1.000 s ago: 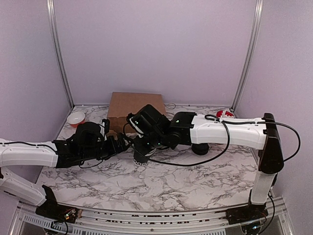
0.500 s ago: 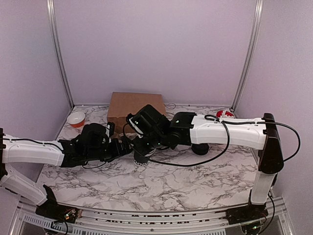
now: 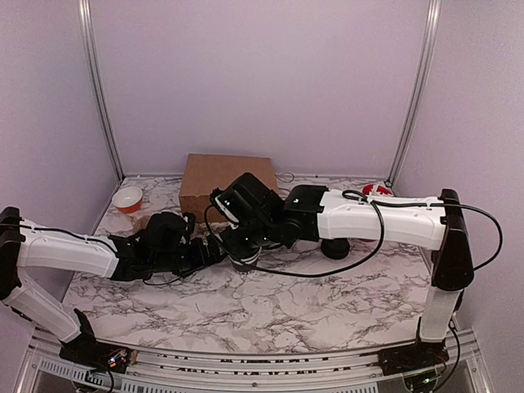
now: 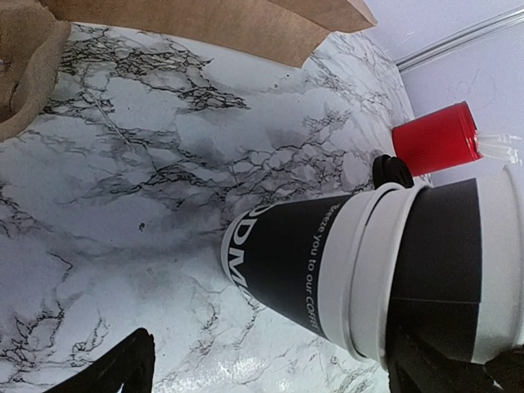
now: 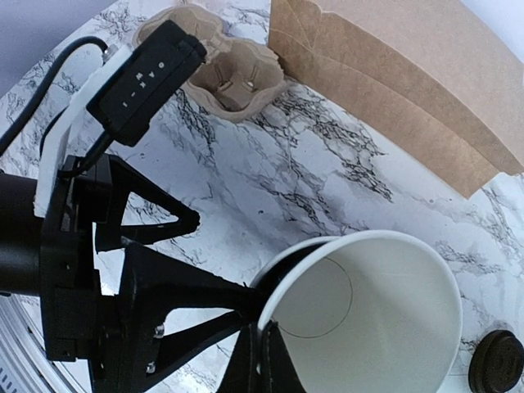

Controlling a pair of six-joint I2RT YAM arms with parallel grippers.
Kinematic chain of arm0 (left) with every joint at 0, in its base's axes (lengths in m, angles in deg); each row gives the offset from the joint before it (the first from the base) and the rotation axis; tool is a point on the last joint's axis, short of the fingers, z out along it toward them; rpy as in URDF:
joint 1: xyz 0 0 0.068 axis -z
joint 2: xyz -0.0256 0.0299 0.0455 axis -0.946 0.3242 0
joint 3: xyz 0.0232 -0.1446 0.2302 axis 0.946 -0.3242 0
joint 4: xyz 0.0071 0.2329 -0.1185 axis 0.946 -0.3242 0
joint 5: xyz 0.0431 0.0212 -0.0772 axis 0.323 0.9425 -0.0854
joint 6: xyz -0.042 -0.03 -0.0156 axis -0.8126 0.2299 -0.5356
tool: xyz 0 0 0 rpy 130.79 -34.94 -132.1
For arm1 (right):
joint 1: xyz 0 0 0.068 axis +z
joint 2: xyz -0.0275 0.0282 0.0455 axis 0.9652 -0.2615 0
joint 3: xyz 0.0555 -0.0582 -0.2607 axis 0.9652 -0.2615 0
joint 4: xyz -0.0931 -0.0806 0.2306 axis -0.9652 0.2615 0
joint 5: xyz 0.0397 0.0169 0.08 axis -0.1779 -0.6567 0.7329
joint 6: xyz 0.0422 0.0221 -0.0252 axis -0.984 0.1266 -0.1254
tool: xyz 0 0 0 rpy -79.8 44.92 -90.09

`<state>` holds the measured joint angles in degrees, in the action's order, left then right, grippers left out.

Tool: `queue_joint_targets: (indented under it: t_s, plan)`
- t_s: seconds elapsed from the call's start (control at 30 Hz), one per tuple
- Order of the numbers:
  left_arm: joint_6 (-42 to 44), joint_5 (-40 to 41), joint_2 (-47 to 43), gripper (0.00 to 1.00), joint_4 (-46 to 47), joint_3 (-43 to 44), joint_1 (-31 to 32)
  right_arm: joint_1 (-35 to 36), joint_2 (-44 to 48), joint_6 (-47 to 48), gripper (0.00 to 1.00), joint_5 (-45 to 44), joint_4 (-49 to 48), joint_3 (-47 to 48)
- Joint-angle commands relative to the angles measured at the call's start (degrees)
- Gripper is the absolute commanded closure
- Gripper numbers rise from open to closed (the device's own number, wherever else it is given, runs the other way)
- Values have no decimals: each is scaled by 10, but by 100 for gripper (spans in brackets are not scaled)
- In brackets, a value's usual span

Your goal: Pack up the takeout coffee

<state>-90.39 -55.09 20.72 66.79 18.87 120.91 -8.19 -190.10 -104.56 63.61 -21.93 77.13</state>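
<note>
Cup (image 3: 243,260) sits mid-tabletop (image 3: 286,303), a little left of centre and in front of the brown bag (image 3: 225,176), which stands at the back edge. It is black with white print, white inside, open-topped and upright. Cannot tell whether its base rests on the marble or hangs just above it.

Right gripper (image 5: 266,337): fingers together, pinched on the cup's rim and wall from above.

Left gripper (image 3: 214,250): low, coming in from the left, fingers (image 4: 123,368) spread wide and holding nothing. The cup lies just ahead, between them. One finger reaches the cup's side; contact not clear.

Black lid (image 3: 336,248) lies flat, apart from the cup on its right. Pulp carrier (image 5: 221,70) sits just beside the bag's left front. Red cylinder (image 4: 434,139) stands at the back right corner. Orange bowl (image 3: 127,199) sits near the back left corner.
</note>
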Motion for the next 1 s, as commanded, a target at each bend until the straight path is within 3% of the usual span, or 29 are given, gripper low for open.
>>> queue_joint_targets:
  t_s: [0.0, 0.6, 0.73, 0.97]
  plan:
    - [1, 13, 3, 1, -31, 10, -1, 10, 26, 1, 100, -6, -12, 42]
    - [40, 21, -27, 1, -84, 85, -2, 10, 85, 12, 100, -92, 68, 85]
    - [54, 34, -61, 1, -112, 87, -13, 8, 133, 4, 100, -129, 92, 60]
    - [94, 57, -156, 1, -172, 83, -44, -17, 224, -35, 100, -131, 91, -95]
